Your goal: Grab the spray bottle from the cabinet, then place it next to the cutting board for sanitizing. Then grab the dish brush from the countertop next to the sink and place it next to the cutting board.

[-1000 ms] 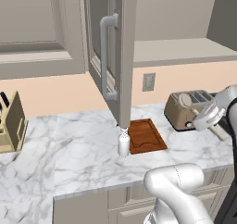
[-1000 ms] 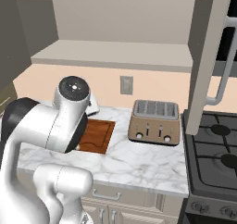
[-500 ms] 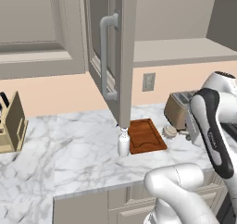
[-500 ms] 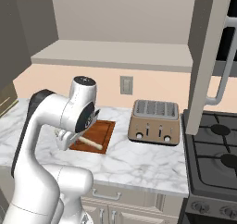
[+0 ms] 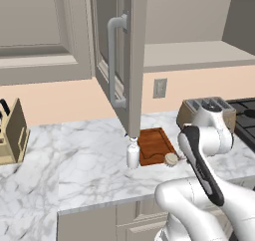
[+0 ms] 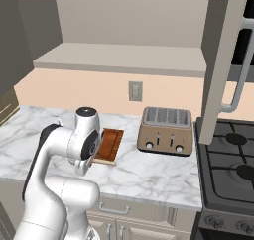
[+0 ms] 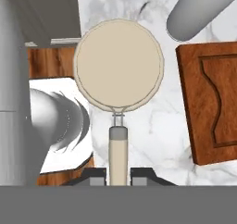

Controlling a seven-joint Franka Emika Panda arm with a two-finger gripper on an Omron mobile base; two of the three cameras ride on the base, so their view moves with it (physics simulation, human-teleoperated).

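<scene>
one gripper (image 7: 118, 174) clamped on the one dish brush (image 7: 118, 70), held just beside the one cutting board (image 5: 155, 145); one spray bottle (image 5: 132, 155) on the worktop (image 5: 74, 160)

Reddish-brown cutting board (image 5: 155, 145), grey-veined white countertop (image 5: 79, 160)

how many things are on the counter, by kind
spray bottle: 1
cutting board: 1
toaster: 1
knife block: 1
dish brush: 1, held in the shut fingers by the board's near corner, not clearly set down
total: 5
</scene>
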